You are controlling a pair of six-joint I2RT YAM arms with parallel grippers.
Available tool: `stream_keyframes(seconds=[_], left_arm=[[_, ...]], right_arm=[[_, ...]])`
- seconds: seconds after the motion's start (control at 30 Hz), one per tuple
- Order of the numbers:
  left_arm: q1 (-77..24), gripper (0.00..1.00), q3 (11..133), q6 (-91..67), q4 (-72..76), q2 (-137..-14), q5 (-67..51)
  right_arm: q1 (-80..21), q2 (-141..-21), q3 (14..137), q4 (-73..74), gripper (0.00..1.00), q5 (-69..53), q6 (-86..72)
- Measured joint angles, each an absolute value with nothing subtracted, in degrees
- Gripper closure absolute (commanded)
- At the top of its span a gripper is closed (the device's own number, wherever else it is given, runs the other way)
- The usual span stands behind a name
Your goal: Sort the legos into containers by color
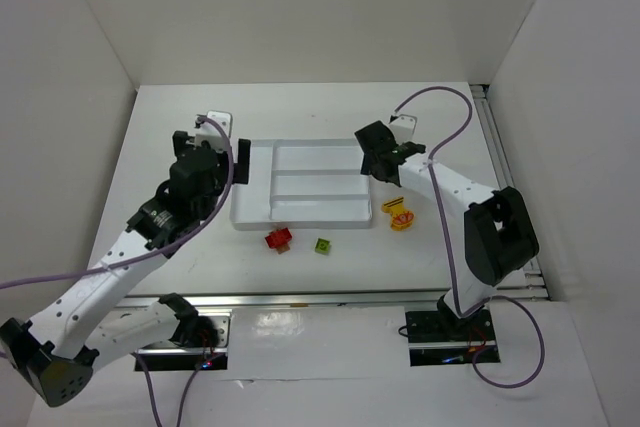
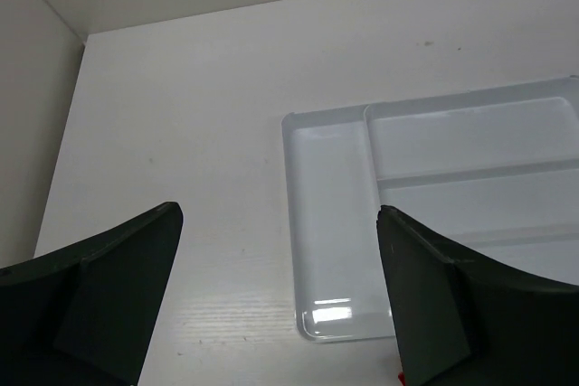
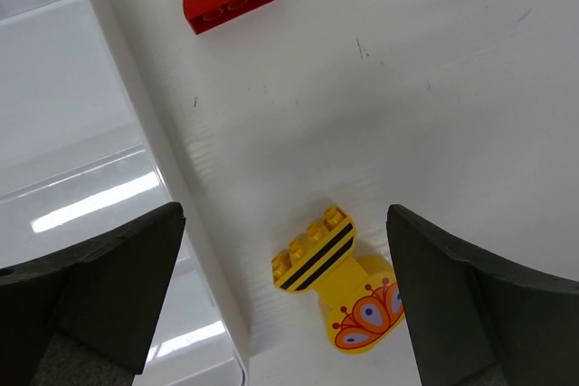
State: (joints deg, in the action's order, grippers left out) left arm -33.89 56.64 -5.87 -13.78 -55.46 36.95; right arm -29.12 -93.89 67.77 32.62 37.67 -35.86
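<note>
The left arm's dark fingers stood wide apart over the smooth white desk, at the 9 o'clock end of the shallow white plastic tray. Only desk and tray showed between them. The right arm's dark fingers were spread just as wide near the tray's 2 o'clock corner, and the yellow black-striped lego brick showed between them in the wrist view.

That brick lay on the desk just beside the tray's outer wall, off its 4 o'clock corner, with a printed pattern. The small red lego brick and the lime green lego brick lay on the desk at the tray's 6 o'clock, just off its near wall and slightly apart.

The desk was matte with faint scuffs, boxed by plain white walls at 9, 12 and 3 o'clock. A metal rail ran along its 3 o'clock edge. Purple cables looped from both arms.
</note>
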Motion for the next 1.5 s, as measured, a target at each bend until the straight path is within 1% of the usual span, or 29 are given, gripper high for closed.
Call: stream_keyframes(seconds=[0.13, 0.2, 0.23, 0.27, 0.33, 0.43, 0.57, 0.6, 0.63, 0.77, 0.8, 0.83, 0.9, 0.93, 1.03, 1.07, 1.2, 1.37, 1.5], left_arm=[[-33.87, 0.0, 55.07, -6.0, -12.88, -52.23, 33.58], [-33.89, 0.0, 55.07, -6.0, -11.97, -51.96, 31.53], [-33.89, 0.0, 55.09, -6.79, -11.79, -52.03, 31.18], [-33.91, 0.0, 55.11, -8.1, -11.99, -52.38, 31.09], [-33.91, 0.0, 56.6, -10.26, -13.93, -54.52, 30.74], [-33.89, 0.0, 61.3, -13.23, -17.76, -61.23, 29.56], [-33.89, 0.12, 63.66, -18.59, -23.24, -68.29, 27.35], [-33.89, 0.19, 63.18, -20.08, -24.6, -68.55, 26.09], [-33.89, 0.21, 62.19, -21.52, -25.47, -68.4, 24.64], [-33.91, 0.22, 58.06, -28.97, -27.07, -67.96, 18.79], [-34.13, 0.25, 56.51, -30.87, -27.07, -68.05, 17.58], [-34.65, 0.37, 54.7, -32.75, -27.05, -68.29, 16.27], [-36.49, 0.37, 51.77, -34.96, -26.79, -69.3, 14.68], [-37.85, 0.35, 50.65, -35.33, -26.65, -70.37, 14.06], [-41.21, 0.29, 49.32, -36.42, -26.24, -74.61, 13.23], [-42.13, 0.23, 49.32, -36.6, -26.0, -76.2, 13.21], [-43.72, 0.18, 49.32, -37.65, -24.71, -80.77, 15.11], [-44.8, 0.16, 49.39, -37.63, -24.12, -84.25, 18.24], [-45.58, 0.16, 49.28, -37.6, -23.46, -85.41, 18.26]], right_arm=[[-29.12, -93.73, 67.68, 31.99, 0.0, 36.82, -34.79], [-29.1, -93.76, 67.79, 32.01, 0.06, 35.99, -34.09], [-29.02, -93.78, 67.85, 31.88, 0.06, 35.51, -33.52], [-28.62, -93.86, 67.92, 31.66, 0.12, 34.7, -32.93], [-27.83, -94.15, 67.99, 30.44, 0.12, 32.27, -31.31], [-24.75, -95.33, 69.25, 29.19, 0.12, 28.47, -30.11], [-21.3, -95.92, 69.97, 27.42, 0.14, 25.21, -30.0], [-21.17, -95.53, 69.49, 26.63, 0.14, 24.64, -29.63], [-21.65, -94.54, 68.36, 25.67, 0.14, 23.68, -28.99], [-24.51, -88.25, 62.19, 24.38, 0.13, 18.83, -27.7], [-25.34, -86.41, 60.77, 24.43, 0.13, 17.58, -27.64], [-25.91, -85.03, 59.88, 24.49, 0.13, 16.58, -27.57], [-26.83, -82.98, 58.87, 24.43, 0.13, 14.83, -27.46], [-27.16, -82.26, 58.65, 24.51, 0.13, 13.98, -27.29], [-28.03, -80.6, 58.48, 24.82, 0.13, 11.29, -26.61], [-28.42, -80.23, 58.48, 24.88, 0.13, 10.5, -26.28], [-31.55, -79.64, 58.48, 25.43, 0.11, 9.21, -25.58], [-33.01, -79.64, 58.37, 26.2, 0.1, 9.78, -25.58], [-33.01, -79.66, 57.71, 26.85, 0.09, 11.31, -25.65]])
